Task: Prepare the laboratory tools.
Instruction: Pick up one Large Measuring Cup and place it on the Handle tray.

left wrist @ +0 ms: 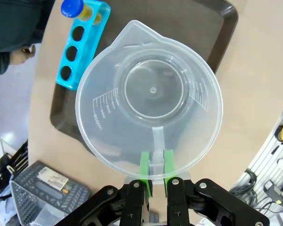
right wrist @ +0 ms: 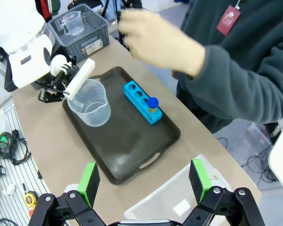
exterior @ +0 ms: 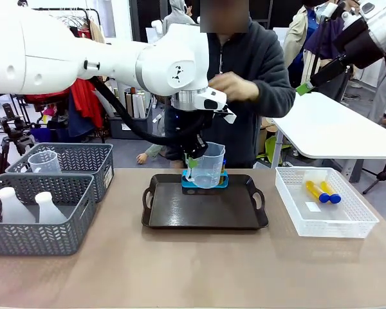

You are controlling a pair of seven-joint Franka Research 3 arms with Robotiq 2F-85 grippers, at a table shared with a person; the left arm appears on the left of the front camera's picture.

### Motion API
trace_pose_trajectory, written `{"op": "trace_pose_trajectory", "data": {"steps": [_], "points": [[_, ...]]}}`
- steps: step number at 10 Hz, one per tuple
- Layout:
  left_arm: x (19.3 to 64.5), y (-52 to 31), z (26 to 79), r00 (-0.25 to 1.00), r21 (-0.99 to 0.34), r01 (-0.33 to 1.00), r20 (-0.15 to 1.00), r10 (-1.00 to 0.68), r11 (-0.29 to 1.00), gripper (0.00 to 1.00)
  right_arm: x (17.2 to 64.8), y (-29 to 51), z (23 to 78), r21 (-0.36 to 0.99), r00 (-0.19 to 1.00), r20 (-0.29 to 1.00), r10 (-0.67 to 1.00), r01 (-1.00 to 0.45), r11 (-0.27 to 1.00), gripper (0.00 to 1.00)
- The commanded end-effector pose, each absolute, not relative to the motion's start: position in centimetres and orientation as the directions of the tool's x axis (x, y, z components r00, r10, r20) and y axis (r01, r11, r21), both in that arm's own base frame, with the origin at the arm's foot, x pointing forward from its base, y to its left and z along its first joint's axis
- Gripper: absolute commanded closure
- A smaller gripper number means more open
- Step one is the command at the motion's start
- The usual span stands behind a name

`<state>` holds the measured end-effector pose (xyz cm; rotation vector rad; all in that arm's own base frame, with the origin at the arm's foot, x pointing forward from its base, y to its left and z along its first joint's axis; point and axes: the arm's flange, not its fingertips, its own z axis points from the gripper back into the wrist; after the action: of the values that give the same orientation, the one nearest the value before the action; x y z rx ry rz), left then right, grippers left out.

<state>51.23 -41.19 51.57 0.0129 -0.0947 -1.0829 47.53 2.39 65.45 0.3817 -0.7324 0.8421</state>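
Note:
My left gripper (exterior: 194, 158) (left wrist: 155, 162) is shut on the handle of a clear measuring beaker (exterior: 209, 168) (left wrist: 151, 89) (right wrist: 89, 106). It holds the beaker upright, low over a dark tray (exterior: 206, 215) (right wrist: 132, 141). Its base is clear of the tray. Just behind it lies a blue tube rack (left wrist: 82, 44) (right wrist: 141, 101) with one blue-capped amber tube (left wrist: 73, 7) (right wrist: 153, 102) standing in it. Two more tubes (exterior: 323, 192) lie in the white lattice basket (exterior: 347, 225). My right gripper (exterior: 303, 88) (right wrist: 144, 179) hangs open, high at the right.
Two grey mesh baskets stand at the left. The near one (exterior: 45, 241) holds two white conical flasks (exterior: 13, 206); the far one (exterior: 83, 154) holds another clear beaker (exterior: 44, 161). A person stands at the far edge with a hand (exterior: 235, 87) (right wrist: 155, 40) raised above the tray.

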Motion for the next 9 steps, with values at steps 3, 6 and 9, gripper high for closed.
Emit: {"op": "trace_pose_trajectory", "data": {"steps": [3,6,9], "points": [[51.2,-38.9,53.3,0.490,0.071,0.866,0.081,-0.868,0.495,1.00,47.5,2.3,65.6,0.034,0.441,0.727,0.527,-0.789,0.613,0.00],[51.6,-39.8,53.3,0.484,0.068,0.870,0.077,-0.872,0.489,1.00,47.5,2.3,65.6,0.034,0.441,0.727,0.527,-0.789,0.613,0.00],[51.6,-40.0,53.1,0.483,0.065,0.871,0.076,-0.872,0.488,1.00,47.5,2.3,65.6,0.034,0.441,0.727,0.527,-0.789,0.613,0.00]]}}
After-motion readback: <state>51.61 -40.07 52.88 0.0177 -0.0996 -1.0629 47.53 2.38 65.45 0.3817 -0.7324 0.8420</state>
